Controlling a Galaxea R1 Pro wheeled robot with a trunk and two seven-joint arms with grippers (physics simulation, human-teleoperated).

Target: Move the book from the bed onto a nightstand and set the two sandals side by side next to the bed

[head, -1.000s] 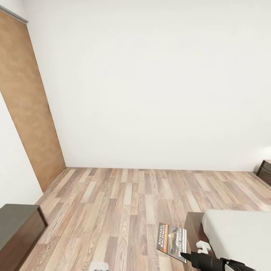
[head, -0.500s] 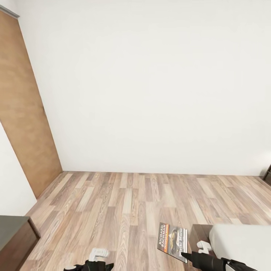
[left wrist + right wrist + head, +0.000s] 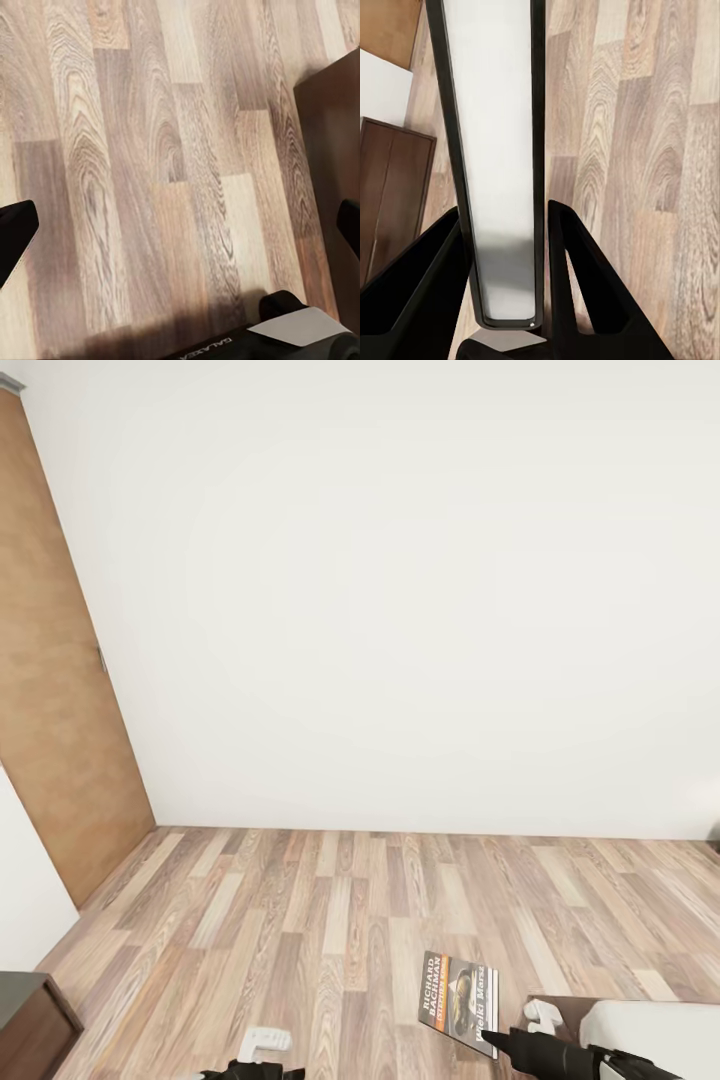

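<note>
Right gripper [image 3: 502,281] is clamping the book [image 3: 458,1002] by its near edge, holding it above the wooden floor [image 3: 330,900] just left of the bed [image 3: 655,1032]. Left gripper [image 3: 180,225] is hanging above the floor, fingers wide apart.

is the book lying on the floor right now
No, the book is clamped at its edge by the right pincer, held up above the wood floor.
</note>
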